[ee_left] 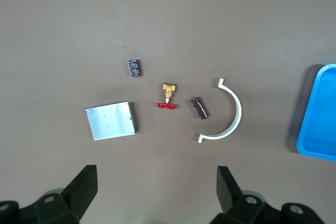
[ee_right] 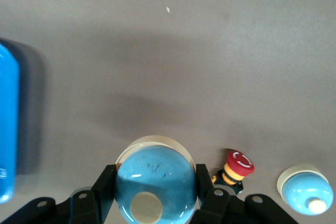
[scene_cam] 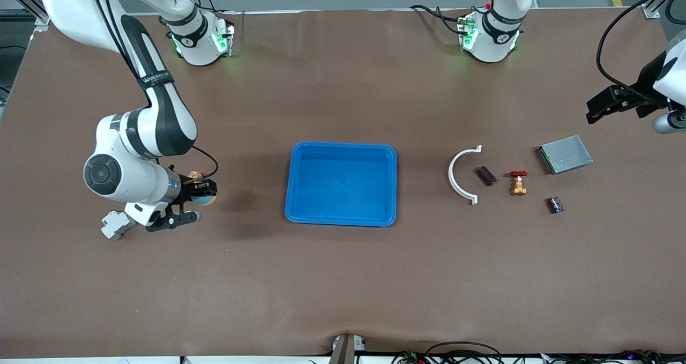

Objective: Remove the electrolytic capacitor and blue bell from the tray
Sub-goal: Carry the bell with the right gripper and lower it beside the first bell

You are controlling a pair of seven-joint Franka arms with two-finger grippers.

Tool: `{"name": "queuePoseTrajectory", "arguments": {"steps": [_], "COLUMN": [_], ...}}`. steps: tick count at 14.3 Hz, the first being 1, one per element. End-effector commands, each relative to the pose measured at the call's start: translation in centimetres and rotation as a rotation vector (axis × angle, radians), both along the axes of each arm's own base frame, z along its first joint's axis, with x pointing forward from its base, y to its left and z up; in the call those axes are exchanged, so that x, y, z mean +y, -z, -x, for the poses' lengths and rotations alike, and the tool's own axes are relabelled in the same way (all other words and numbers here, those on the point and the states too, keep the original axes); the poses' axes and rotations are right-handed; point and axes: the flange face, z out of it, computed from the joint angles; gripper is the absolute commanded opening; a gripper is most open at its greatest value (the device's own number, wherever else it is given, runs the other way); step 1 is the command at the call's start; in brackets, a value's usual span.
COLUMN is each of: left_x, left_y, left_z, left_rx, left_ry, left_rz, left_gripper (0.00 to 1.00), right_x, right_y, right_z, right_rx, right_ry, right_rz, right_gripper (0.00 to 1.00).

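Holding the blue bell (ee_right: 153,182) in the right gripper (ee_right: 152,192), which is clamped shut around it over the counter (scene_cam: 343,278) near the right arm's end, well clear of the tray (scene_cam: 341,217). The tray is looking bare now, sitting mid-counter. The electrolytic capacitor (scene_cam: 555,204) is already lying out at the left arm's end, near a brass valve (scene_cam: 517,183) and a grey metal box (scene_cam: 564,154). The left gripper (ee_left: 155,182) is waiting above those parts, fingers spread wide, carrying nothing. Pretty sure we're on the last step: the right arm is needing to lower the bell and let go, minding the second bell (ee_right: 307,191) and red button (ee_right: 239,165) beside it.
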Motion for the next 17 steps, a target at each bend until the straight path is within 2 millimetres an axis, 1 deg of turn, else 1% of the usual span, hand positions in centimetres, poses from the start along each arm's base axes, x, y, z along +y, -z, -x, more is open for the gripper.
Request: {"name": "queuePoseTrajectory", "arguments": {"steps": [1, 3, 5, 7, 11, 13, 15, 17], "left_x": [-0.1, -0.5, -0.5, -0.7, -0.9, -1.2, -1.0, -0.9], "left_y": [-0.1, -0.4, -0.5, -0.6, -0.6, -0.3, 0.4, 0.3], "left_z": [0.4, 0.5, 0.6, 0.8, 0.8, 0.6, 0.5, 0.4], "left_rx": [-0.003, -0.009, -0.009, -0.009, -0.009, -0.006, 0.002, -0.004], "left_ry": [0.018, 0.023, 0.040, 0.068, 0.067, 0.074, 0.069, 0.070], "left_rz": [0.018, 0.026, 0.036, 0.054, 0.060, 0.063, 0.063, 0.062], "left_gripper": [1.00, 1.00, 1.00, 1.00, 1.00, 1.00, 1.00, 1.00], "right_x": [-2.7, -2.9, -2.8, -2.1, -1.7, -0.5, 0.7, 0.8], "right_y": [2.3, 4.1, 4.9, 5.9, 7.7, 8.6, 9.5, 10.0], "right_z": [2.3, 3.0, 3.1, 3.2, 3.4, 3.5, 3.6, 3.6], "right_rx": [-0.029, -0.049, -0.074, -0.064, -0.041, -0.033, -0.043, -0.044], "right_ry": [-0.020, -0.015, -0.013, -0.014, -0.008, 0.001, -0.007, -0.008], "right_rz": [0.000, 0.002, 0.001, -0.004, -0.011, -0.031, -0.031, -0.031], "right_gripper": [0.00, 0.00, 0.00, 0.00, 0.00, 0.00, 0.00, 0.01]}}
